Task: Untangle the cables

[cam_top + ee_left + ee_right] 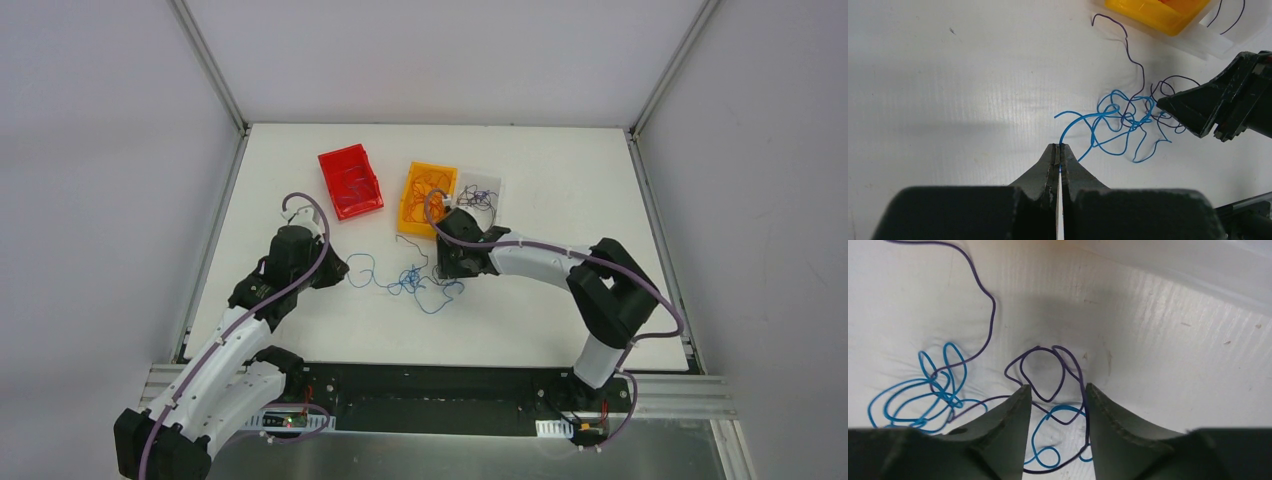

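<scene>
1. The left gripper [1059, 148] is clamped shut on a blue cable [1066, 131].
2. The right gripper [1058, 392] is partly open, straddling a purple loop [1045, 346] and gripping nothing.
3. The knot of cables [415, 282] lies mid-tabletop [560, 200], with the left gripper at nine o'clock and the right at two.
4. A red bin [345, 152], an orange bin [433, 165] and a clear bin [482, 180] at twelve o'clock hold sorted strands. Blue and purple look left to part.

Crowded centre of the bench [560, 170], far corners open
The red bin [350, 181], orange bin [428, 199] and clear bin [488, 188] stand across the far middle; the cables [412, 283] sprawl at the centre between left arm [240, 330] and right arm [545, 262]; bare surface lies at both far corners and along the near edge
</scene>
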Available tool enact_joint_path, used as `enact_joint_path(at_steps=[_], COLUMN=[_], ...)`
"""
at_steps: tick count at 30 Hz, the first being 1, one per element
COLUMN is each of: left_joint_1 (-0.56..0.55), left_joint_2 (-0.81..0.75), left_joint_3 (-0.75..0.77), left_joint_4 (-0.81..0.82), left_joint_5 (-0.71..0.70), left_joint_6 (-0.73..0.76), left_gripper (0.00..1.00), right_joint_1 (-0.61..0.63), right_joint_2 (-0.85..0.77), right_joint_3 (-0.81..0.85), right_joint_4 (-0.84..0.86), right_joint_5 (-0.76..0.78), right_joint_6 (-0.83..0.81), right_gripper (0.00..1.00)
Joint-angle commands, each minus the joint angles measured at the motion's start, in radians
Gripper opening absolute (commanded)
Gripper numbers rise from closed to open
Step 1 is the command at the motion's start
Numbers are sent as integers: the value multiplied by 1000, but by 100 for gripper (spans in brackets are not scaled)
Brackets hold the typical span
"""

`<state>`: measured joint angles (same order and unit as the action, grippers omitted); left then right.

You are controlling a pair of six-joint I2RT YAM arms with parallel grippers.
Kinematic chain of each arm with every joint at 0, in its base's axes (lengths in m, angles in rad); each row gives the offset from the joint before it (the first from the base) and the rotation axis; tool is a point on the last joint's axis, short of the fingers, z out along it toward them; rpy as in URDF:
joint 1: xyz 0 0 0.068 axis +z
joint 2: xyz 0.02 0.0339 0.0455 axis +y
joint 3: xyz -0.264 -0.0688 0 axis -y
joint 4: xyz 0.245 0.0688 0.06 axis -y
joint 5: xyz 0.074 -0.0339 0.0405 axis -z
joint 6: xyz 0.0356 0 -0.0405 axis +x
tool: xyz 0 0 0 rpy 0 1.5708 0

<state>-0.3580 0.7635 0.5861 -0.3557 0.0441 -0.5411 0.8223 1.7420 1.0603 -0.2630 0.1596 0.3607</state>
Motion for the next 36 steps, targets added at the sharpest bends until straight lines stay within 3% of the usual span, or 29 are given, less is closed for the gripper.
enact_joint_path(at_steps=[1, 3, 5, 9, 16, 20, 24, 28, 33, 36], left_joint_1=[5, 5, 5, 5, 8, 15, 20, 21, 21, 21], left_joint_2=[-18, -19, -17, -30, -88, -96, -106, -131, -143, -148], left_joint_3=[14, 14, 15, 19, 62, 162, 274, 343, 346, 359], left_joint_4=[23, 23, 21, 3, -125, -251, -321, -327, -335, -365], left_joint_5=[-24, -32, -38, -101, -439, -625, -798, -898, -915, -1029], left_joint_6=[19, 18, 18, 19, -104, -103, -16, 57, 75, 83], left_gripper=[0, 0, 0, 0, 0, 0, 0, 0, 0, 0], right_joint_1=[8, 7, 4, -32, -222, -346, -467, -495, -514, -528], right_joint_2=[-26, -75, -130, -266, -595, -761, -858, -930, -967, -992], right_joint_3=[12, 1, -14, -59, -163, -200, -215, -234, -220, -196], right_joint_4=[-13, -10, -17, -37, -112, -165, -212, -213, -228, -264], right_joint_5=[28, 44, 72, 150, 241, 339, 370, 416, 432, 521], right_joint_6=[4, 1, -2, -1, -9, -37, 42, 83, 71, 91], right_gripper=[31, 9, 0, 0, 0, 0, 0, 0, 0, 0])
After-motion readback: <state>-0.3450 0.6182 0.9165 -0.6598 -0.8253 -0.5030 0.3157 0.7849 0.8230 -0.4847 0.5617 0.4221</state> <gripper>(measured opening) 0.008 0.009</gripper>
